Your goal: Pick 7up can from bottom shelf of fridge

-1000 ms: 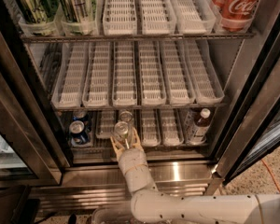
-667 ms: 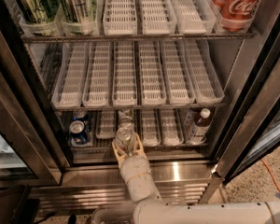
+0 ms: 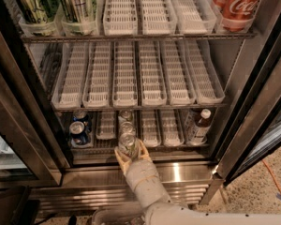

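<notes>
The fridge point(image 3: 253, 93) stands open. On its bottom shelf point(image 3: 152, 128) a lane holds 7up cans in a row. My gripper point(image 3: 129, 154) reaches up from below and is shut on the front 7up can point(image 3: 127, 143), a greenish-silver can with a silver top. The can sits between the tan fingers point(image 3: 120, 157) at the shelf's front, over the steel ledge point(image 3: 187, 171). Two more such cans point(image 3: 127, 122) stand in the lane behind it.
Dark blue cans point(image 3: 78, 129) stand at the left of the bottom shelf and a white-capped brown bottle point(image 3: 199, 126) at the right. The middle shelf holds white slotted trays point(image 3: 138, 74). The top shelf has green cans point(image 3: 51, 3) and Coca-Cola cans point(image 3: 236, 3). The glass door point(image 3: 271, 111) hangs open at right.
My gripper has drawn back toward the front of the shelf with the 7up can in it, and now sits nearer the steel ledge.
</notes>
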Available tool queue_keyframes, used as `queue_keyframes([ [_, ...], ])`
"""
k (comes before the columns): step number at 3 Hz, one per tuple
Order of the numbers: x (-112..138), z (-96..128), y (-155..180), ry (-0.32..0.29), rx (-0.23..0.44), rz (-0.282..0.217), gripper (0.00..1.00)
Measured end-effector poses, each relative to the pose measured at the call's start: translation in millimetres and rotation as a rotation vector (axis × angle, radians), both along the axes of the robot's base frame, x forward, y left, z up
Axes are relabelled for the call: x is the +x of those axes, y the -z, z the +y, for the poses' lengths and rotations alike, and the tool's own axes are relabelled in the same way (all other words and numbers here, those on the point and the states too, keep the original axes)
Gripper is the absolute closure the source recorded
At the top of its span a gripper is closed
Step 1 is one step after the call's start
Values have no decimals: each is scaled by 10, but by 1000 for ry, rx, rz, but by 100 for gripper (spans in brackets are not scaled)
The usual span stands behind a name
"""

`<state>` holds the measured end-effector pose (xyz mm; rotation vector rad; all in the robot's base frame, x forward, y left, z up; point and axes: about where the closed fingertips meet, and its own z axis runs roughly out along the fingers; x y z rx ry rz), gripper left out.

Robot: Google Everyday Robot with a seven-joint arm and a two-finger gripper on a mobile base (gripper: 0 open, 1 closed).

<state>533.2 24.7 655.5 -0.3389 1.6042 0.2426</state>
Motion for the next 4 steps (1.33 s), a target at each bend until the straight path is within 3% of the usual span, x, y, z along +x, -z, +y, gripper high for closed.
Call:
queue_keyframes([
  [1,11,-161,-104,-41,-71,51,100],
  [2,154,-598,-649,-115,-158,56,100],
  [3,69,-445,-577,-186,-163,86,100],
  [4,70,-444,-577,-187,-163,86,100],
])
